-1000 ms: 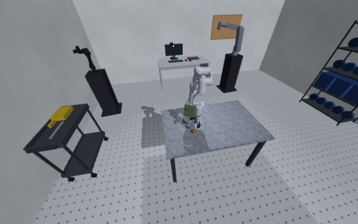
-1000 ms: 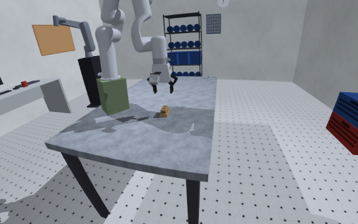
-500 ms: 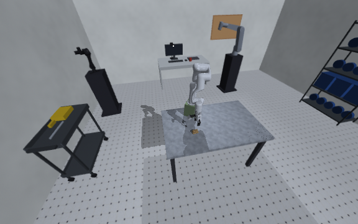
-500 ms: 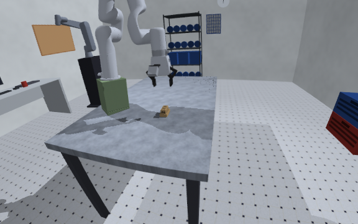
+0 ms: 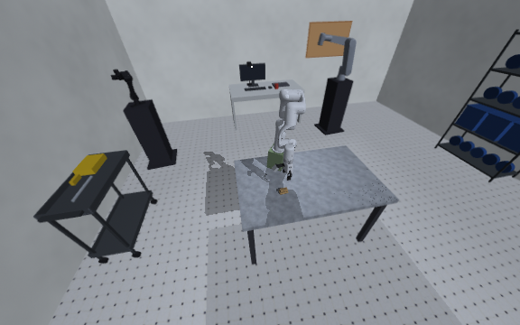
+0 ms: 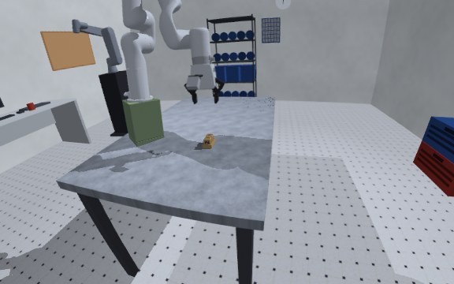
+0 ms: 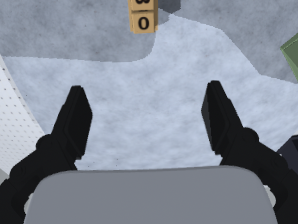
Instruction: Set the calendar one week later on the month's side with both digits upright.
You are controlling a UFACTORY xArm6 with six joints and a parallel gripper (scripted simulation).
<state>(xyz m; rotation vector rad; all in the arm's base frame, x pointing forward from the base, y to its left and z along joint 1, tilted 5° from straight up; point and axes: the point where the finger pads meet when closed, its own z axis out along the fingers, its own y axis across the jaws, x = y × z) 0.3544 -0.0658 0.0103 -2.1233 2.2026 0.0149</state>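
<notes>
Above the table (image 5: 328, 181) (image 6: 164, 185) (image 7: 150, 75), off to one side of the calendar (image 5: 283, 191) (image 6: 209, 141) (image 7: 143, 17), stands the tool (image 5: 289, 175) (image 6: 206, 101) (image 7: 146, 97), raised, its two fingers spread wide with nothing between them. Contact with the calendar: none.

Position of the calendar: beyond the fingertips, at the top edge of the wrist view, and lower than the tool, down on the table. Across the finger gap it lies near the middle, a little nearer the left-hand finger of that view. The offset that matters is therefore forward, out past the tips, with a descent to follow; sideways correction looks small.

Alignment: the visible row of blocks runs away from the tool, roughly square to the line joining the two fingers. Judged from this, the fingers could pass down either flank of the row without much turning of the wrist.

Markings: the nearest block face reads 0; the character behind it is cut by the frame edge and resembles a 3. A dark mark shows on the calendar's end in the exterior view, too small to read surely. The date and month cannot be confirmed from here.

Risk noted: a descent made short of the row would miss it; one made off-centre could knock a cube askew or push the tray.
</notes>
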